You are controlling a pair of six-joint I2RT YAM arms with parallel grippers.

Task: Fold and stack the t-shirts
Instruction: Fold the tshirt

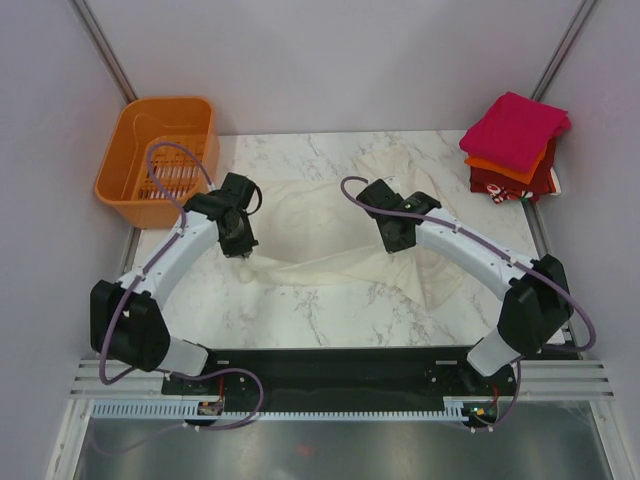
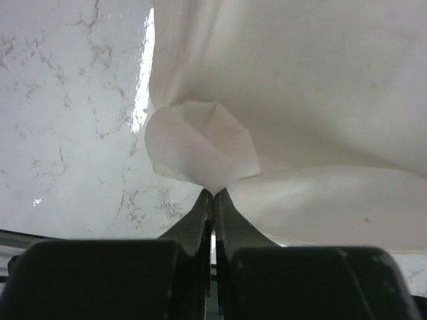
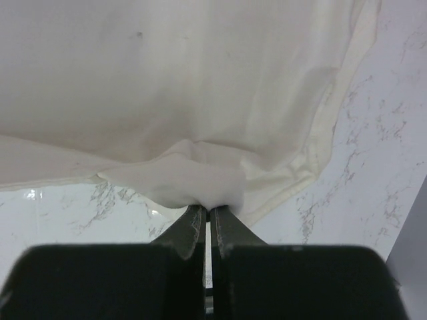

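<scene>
The large cream-white t-shirt point(image 1: 330, 235) lies spread and rumpled across the middle of the marble table. My left gripper point(image 1: 243, 256) is shut on a pinch of its left edge; the wrist view shows the cloth point(image 2: 200, 150) bunched at the fingertips point(image 2: 214, 195). My right gripper point(image 1: 398, 243) is shut on the shirt near its right side; in the right wrist view cloth point(image 3: 193, 180) bulges over the closed tips point(image 3: 208, 209). A stack of folded shirts sits at the far right corner: magenta-pink point(image 1: 514, 130) on top, orange point(image 1: 490, 165) under it, dark red point(image 1: 520, 183) below.
An orange plastic slotted basket point(image 1: 160, 160) stands on the table's far left corner. Grey walls and metal posts surround the table. The arm bases sit on a black plate point(image 1: 330, 375) at the near edge.
</scene>
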